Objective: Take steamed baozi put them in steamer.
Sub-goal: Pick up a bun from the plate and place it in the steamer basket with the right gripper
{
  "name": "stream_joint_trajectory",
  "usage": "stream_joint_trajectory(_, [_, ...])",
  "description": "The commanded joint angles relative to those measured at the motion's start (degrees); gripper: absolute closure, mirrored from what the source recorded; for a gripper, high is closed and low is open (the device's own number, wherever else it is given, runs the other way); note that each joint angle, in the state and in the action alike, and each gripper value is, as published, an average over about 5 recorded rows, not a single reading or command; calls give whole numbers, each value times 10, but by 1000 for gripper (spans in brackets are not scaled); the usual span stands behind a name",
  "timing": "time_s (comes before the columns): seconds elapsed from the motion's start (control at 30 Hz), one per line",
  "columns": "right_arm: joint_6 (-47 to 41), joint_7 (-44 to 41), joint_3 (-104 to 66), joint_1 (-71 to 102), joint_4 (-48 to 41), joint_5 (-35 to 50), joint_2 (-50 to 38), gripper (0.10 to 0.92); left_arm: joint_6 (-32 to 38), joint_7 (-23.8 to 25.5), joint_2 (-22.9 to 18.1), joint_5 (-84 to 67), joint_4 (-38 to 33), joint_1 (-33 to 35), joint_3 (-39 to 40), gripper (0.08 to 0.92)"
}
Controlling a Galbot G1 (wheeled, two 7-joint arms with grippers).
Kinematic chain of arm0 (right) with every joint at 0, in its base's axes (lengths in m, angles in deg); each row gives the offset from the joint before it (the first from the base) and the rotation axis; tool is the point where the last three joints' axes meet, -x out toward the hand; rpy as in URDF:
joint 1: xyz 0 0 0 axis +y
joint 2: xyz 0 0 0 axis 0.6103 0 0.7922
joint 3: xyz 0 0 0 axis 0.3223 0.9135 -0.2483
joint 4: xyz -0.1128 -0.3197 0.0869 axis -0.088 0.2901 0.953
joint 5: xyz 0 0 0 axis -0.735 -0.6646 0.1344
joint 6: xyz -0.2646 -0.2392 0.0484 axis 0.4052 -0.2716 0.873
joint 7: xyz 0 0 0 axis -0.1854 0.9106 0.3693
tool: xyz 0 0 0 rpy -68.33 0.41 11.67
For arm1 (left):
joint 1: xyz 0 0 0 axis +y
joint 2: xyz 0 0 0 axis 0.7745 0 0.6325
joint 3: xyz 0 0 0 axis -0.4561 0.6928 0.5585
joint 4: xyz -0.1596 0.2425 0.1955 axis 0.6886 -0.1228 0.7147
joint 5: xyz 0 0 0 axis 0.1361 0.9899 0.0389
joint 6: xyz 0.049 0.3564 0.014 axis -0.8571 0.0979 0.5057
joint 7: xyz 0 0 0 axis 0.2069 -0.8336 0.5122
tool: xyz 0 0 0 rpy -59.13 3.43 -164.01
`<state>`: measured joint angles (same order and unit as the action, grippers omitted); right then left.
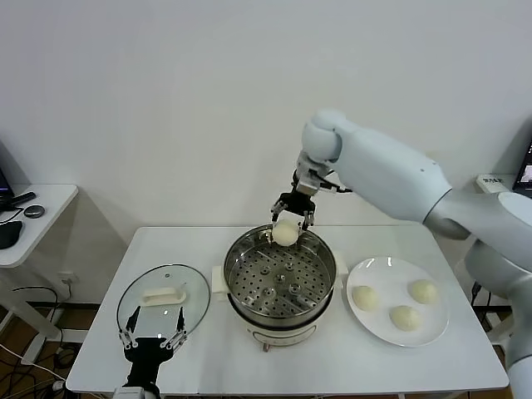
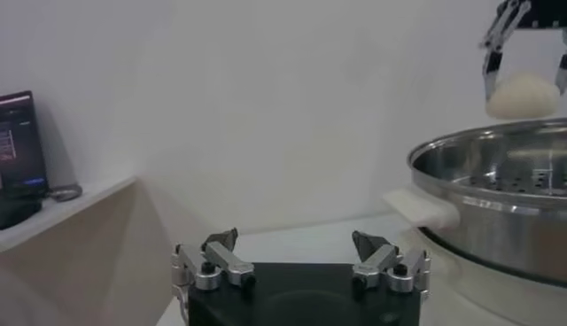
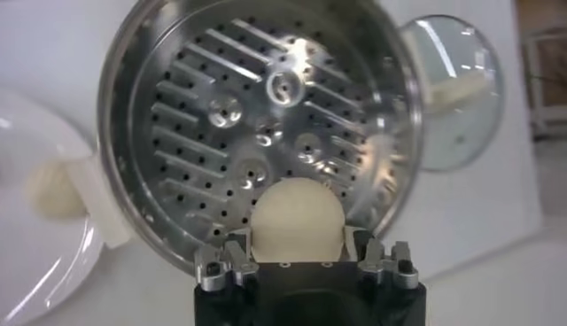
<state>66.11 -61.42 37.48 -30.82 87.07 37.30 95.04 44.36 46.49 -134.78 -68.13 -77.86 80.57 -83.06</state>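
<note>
— Where's the bun?
— My right end effector [image 1: 293, 218] grips one bun [image 1: 285, 233] above the steamer's [image 1: 281, 283] far rim.
— And the left?
— Left end effector [image 1: 150, 339] sits spread wide, near the lid [image 1: 162, 297].

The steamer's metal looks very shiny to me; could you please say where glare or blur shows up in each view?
Head view: soft reflections on the steamer rim. Right wrist view: bright glints across the perforated tray, and the plate at the edge is blurred. Left wrist view: a highlight band on the steamer rim, background soft.
</note>
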Motion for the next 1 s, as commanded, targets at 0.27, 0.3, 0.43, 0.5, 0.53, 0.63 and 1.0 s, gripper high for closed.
stream_joint_trajectory(0.27, [61,23,-45,71,-39,-134,43,371,-2,3,4,0,8,-1,-3,177])
stream_joint_trajectory(0.3, [61,28,-47,74,-42,-134,44,371,-2,3,5,0,8,-1,-3,177])
stream_joint_trajectory(0.43, [61,34,-57,81,-45,-146,48,366,-2,4,5,0,11,-2,-4,177])
stream_joint_trajectory(0.5, [61,35,-62,85,-50,-155,50,364,-2,3,5,0,14,-2,-3,177])
stream_joint_trajectory(0.53, [61,35,-65,87,-53,-159,52,364,-2,3,5,0,15,-2,-3,177])
stream_joint_trajectory(0.63, [61,39,-70,91,-67,-173,56,364,-2,3,5,0,17,-1,-2,177])
stream_joint_trajectory(1.0, [60,87,-71,103,-77,-185,60,351,-2,3,4,1,17,-2,-1,177])
